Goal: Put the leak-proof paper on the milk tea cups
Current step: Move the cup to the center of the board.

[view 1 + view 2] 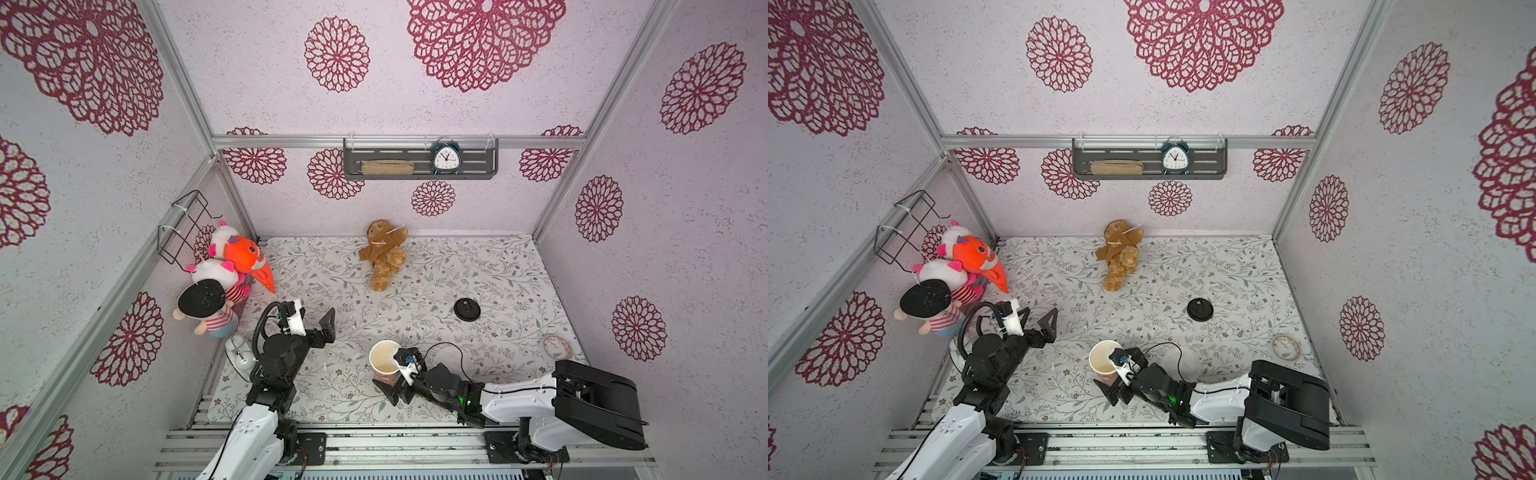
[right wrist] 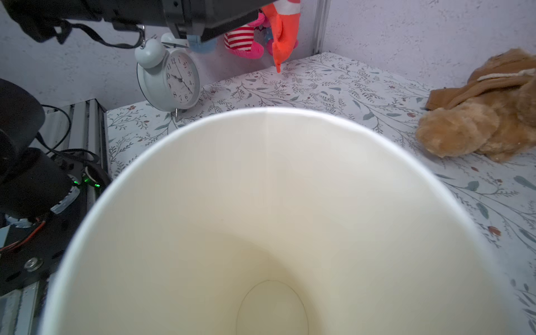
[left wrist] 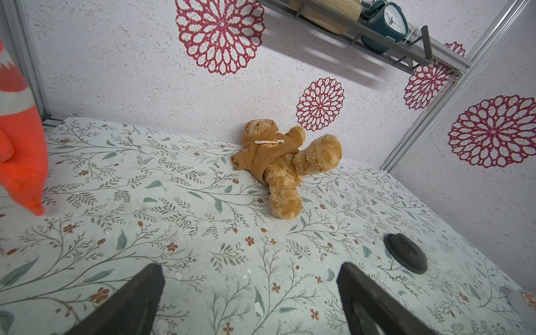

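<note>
The milk tea cup (image 1: 384, 357) (image 1: 1104, 358) stands upright near the table's front middle. Its cream-white inside fills the right wrist view (image 2: 275, 217), and red-orange print shows low on its wall. My right gripper (image 1: 392, 380) (image 1: 1113, 380) reaches in from the right, open, with the cup between its fingers. One black finger (image 1: 388, 392) shows in front of the cup; the other is hidden. A faint whitish round patch, seemingly the leak-proof paper (image 1: 451, 365) (image 1: 1185, 368), lies flat just right of the cup, under the right arm's cable. My left gripper (image 1: 313, 318) (image 3: 252, 290) hovers open and empty at the left.
A black round lid (image 1: 467, 309) (image 3: 406, 253) lies right of centre. A brown teddy bear (image 1: 384, 255) rests at the back. Plush toys (image 1: 224, 282) hang at the left wall above a pale alarm clock (image 2: 168, 78). A small round printed thing (image 1: 557, 346) sits near the right edge.
</note>
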{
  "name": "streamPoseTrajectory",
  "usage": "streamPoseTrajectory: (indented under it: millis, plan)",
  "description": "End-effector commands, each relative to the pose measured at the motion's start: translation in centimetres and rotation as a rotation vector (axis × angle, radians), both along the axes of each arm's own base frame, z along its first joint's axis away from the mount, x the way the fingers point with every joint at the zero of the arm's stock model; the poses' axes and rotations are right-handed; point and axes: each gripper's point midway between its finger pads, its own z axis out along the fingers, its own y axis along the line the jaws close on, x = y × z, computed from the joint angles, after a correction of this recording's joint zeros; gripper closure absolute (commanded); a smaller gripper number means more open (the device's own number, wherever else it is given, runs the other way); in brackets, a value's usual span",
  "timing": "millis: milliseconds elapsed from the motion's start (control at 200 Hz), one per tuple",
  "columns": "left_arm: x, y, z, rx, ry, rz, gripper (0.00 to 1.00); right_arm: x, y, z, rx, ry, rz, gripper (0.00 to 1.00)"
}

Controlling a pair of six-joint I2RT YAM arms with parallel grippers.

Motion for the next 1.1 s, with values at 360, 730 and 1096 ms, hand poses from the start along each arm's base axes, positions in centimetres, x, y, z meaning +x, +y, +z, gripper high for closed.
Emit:
streamPoseTrajectory:
  millis: [360, 730, 1096]
  plan:
    - [-0.2, -0.3, -0.1, 0.02, -0.014, -0.011, 0.03, 2.1, 0.4, 2.5, 0.079, -0.044, -0.11, 0.09]
    - [-0.1, -0.3, 0.0, 0.019, -0.018, -0.012, 0.03, 7.1, -2.8, 4.6, 0.072, -0.103, -0.245, 0.12]
    - [-0.3, -0.3, -0.1, 0.019, -0.016, -0.01, 0.03, 9.8, -3.2, 6.1, 0.057, -0.141, -0.241, 0.22]
